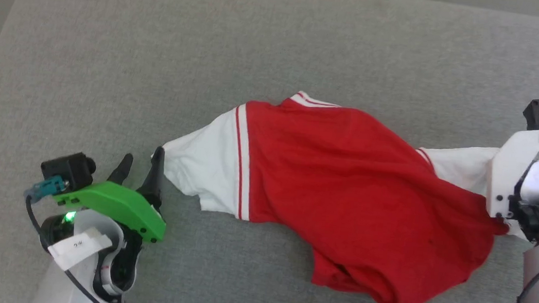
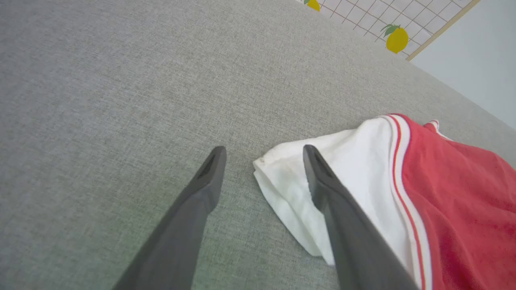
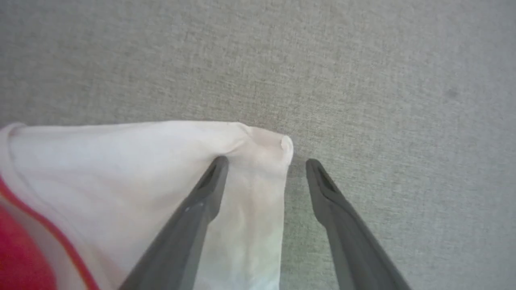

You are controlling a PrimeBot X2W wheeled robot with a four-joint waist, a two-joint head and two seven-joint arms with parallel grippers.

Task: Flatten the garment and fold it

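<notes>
you're in what reads as a home-style room, not a workshop. work surface (image 1: 111, 59) is a grey woven-fabric pad with a rounded corner, like a bed or sofa top. past its edge you get a white grid panel (image 2: 427, 16) printed with yellow lemons (image 2: 397, 39), a wood-coloured trim strip (image 2: 443, 30) and a plain pale wall (image 2: 475, 68).

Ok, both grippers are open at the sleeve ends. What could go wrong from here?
The garment is not flat: its lower edge lies bunched, so folding now would likely trap creases.
The open left gripper has just the left sleeve's corner between its fingers; closing may catch little cloth and slip.
The open right gripper straddles the right sleeve's curled edge; it might pinch one layer only.
</notes>
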